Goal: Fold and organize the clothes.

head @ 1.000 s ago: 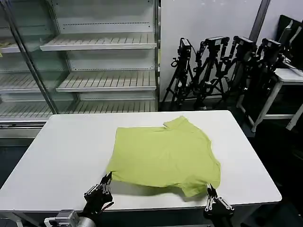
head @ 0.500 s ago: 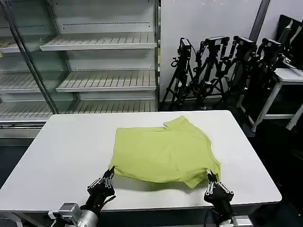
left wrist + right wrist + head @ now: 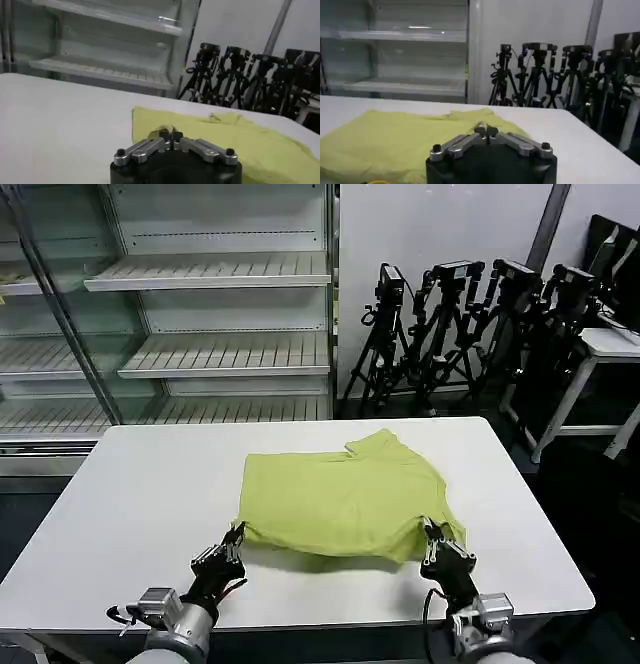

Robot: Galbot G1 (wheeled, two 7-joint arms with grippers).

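Clearly both arms work together at the near side edge of the lime yellow-green soft cotton T-shirt (image 3: 345, 504), which lies plain side up on the white rectangular worktop (image 3: 130, 504), already partly doubled over, with one short sleeve showing at the far edge. The left tool (image 3: 234, 536) has its fingertips pressed together on the near left corner of the cloth, and the right tool (image 3: 432, 536) pinches the near right corner in the same way. In each wrist view the shirt spreads away directly ahead of the closed fingertips. My judgement is that the two corners are held at once so the near edge stays straight while it is carried away from the tools toward the far side edge, making an even fold.
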